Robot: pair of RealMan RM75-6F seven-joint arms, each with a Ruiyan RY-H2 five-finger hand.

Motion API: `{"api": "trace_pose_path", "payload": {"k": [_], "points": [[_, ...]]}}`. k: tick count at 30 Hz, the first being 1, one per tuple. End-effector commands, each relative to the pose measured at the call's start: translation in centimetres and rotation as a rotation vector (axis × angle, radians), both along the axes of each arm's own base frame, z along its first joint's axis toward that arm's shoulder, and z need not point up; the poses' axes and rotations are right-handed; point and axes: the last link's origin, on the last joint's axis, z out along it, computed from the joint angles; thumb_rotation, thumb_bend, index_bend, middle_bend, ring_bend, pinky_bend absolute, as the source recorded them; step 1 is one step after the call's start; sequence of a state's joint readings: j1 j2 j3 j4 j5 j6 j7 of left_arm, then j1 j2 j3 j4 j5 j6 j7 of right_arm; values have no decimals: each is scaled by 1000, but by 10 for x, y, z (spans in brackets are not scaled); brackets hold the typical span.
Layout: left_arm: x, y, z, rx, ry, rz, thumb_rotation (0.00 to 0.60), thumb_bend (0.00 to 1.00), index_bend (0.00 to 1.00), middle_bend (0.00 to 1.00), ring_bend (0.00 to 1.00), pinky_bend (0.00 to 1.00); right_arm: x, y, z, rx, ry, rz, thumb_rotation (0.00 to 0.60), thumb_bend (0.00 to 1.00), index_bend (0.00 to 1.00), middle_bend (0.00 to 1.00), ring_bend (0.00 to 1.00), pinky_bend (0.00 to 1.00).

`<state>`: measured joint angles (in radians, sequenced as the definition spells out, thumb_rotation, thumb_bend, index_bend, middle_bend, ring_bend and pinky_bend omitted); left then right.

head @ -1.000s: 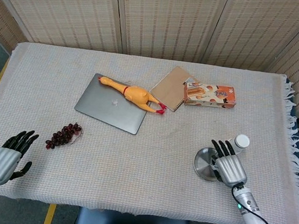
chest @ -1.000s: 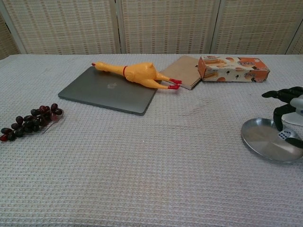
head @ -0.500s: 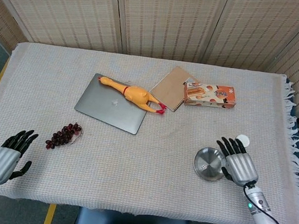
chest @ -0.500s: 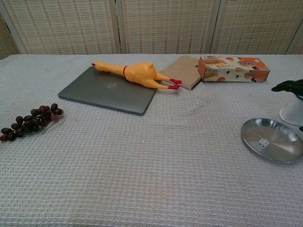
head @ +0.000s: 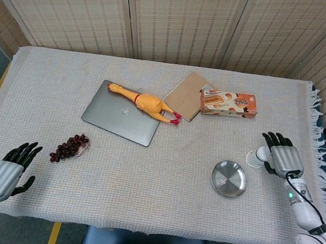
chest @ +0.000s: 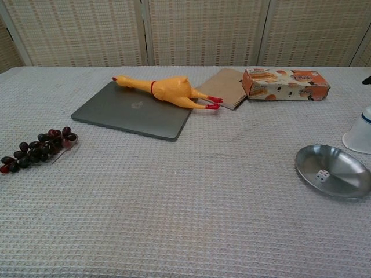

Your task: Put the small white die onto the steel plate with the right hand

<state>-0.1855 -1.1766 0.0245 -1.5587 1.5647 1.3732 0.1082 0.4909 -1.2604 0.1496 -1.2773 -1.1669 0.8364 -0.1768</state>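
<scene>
The small white die lies inside the round steel plate at the table's right front; in the head view the die shows as a pale speck on the plate. My right hand hovers to the right of the plate, fingers spread, holding nothing; only a dark fingertip shows at the chest view's right edge. My left hand rests open at the table's front left corner, holding nothing.
A white cup stands upside down just behind the plate, partly under my right hand in the head view. A laptop with a rubber chicken, a notebook, a snack box and grapes lie further left and back.
My right hand let go of the die over the plate and drew away to the right, past the cup. The die now lies in the plate. The left hand stayed still.
</scene>
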Motion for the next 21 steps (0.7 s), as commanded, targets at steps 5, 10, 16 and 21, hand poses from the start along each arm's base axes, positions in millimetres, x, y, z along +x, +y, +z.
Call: {"api": "trace_pose_path", "payload": {"k": [5,10,16,21], "points": [[-1,2,-2,-7,6,4,600,408,0,0,0,170,-12,-2,-13,35,-25,-47,600,284,165,72,0,173],[-1,2,-2,-5,7,7,600,408,0,0,0,170,-14,-4,-22,23,-43,-43,600,284,380,264,77,325],[-2,2,-2,-4,8,9,600,409,0,0,0,170,-13,-7,-29,-12,-52,-12,600,284,416,290,125,386],[-1,2,-1,-4,6,7,600,408,0,0,0,170,-11,-6,-27,-47,-68,5,600,284,503,350,191,450]]}}
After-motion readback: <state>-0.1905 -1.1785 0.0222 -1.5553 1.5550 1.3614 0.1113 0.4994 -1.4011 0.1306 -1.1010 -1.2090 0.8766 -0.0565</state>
